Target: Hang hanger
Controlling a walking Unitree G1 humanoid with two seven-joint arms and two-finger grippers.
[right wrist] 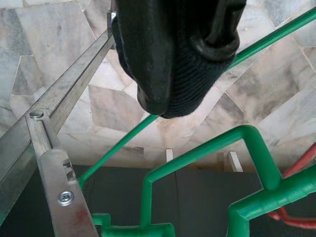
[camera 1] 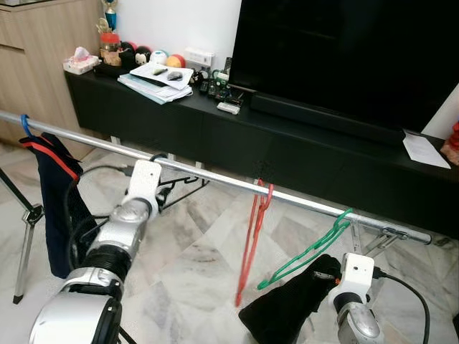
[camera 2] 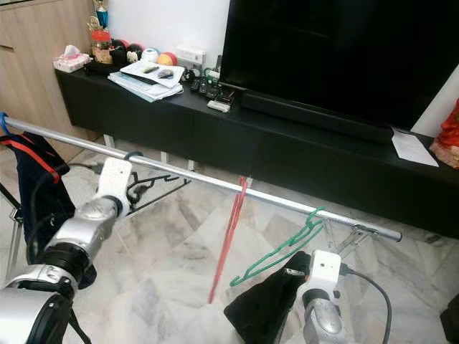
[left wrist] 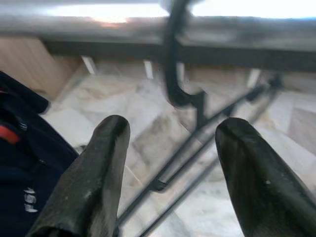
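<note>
Gripping dark cloth: right tool (right wrist: 177,94) | left tool (left wrist: 168,168) spread, black hanger (left wrist: 173,74)

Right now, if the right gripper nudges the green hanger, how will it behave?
The green hanger looks thin and light, hooked on the rail, so it would probably swing. The dark cloth on it looks floppy and may slip off.

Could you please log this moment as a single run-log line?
left gripper open, by black hanger on rail | right gripper shut on dark cloth, by green hanger hooked on rail | red hanger hung
</note>
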